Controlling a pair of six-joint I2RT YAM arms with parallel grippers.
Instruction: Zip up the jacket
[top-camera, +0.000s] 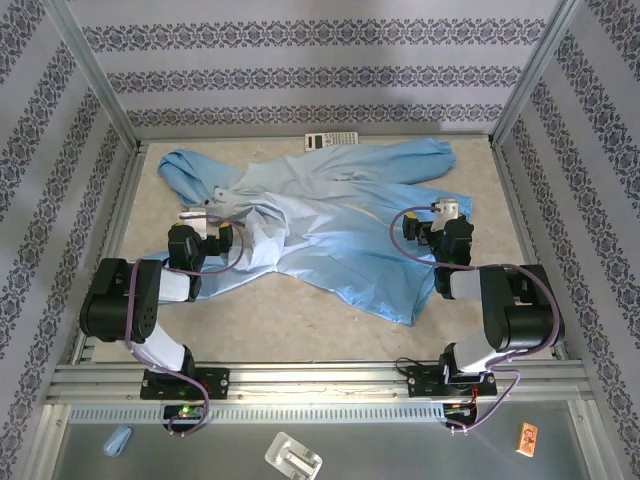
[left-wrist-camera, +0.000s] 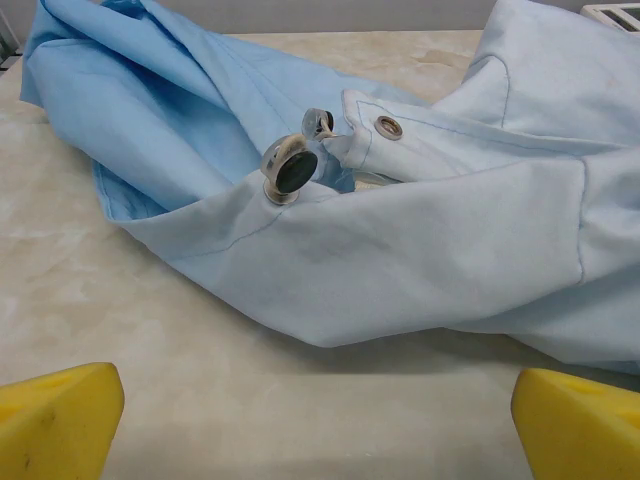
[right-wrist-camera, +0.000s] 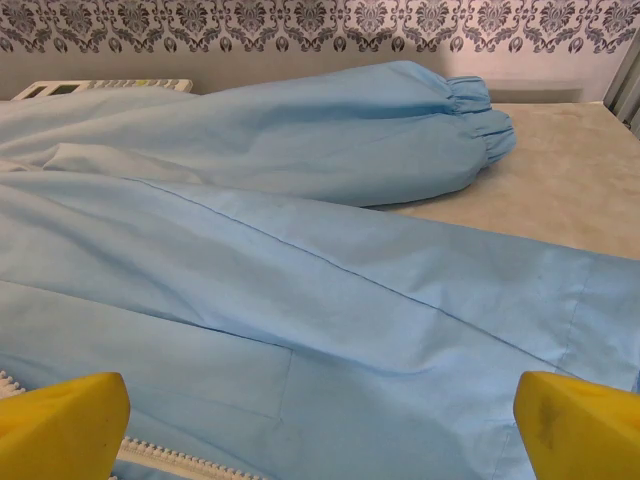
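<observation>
Left gripper (left-wrist-camera: 320, 425) jaws wide apart, empty, facing jacket (left-wrist-camera: 400, 250) eyelet (left-wrist-camera: 388, 127). Right gripper (right-wrist-camera: 320, 430) jaws equally apart over front panel; zipper teeth (right-wrist-camera: 175, 460) at lower left. Jacket lies spread across table (top-camera: 300, 310).

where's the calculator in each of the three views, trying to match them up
Top external: the calculator lies at the far middle, just beyond the jacket.
Left wrist: a pale ribbed corner at the upper right edge, likely the calculator, behind the jacket.
Right wrist: upper left, behind the jacket.
Shared landmark: the light-blue jacket, in front of the calculator in every view.
</observation>
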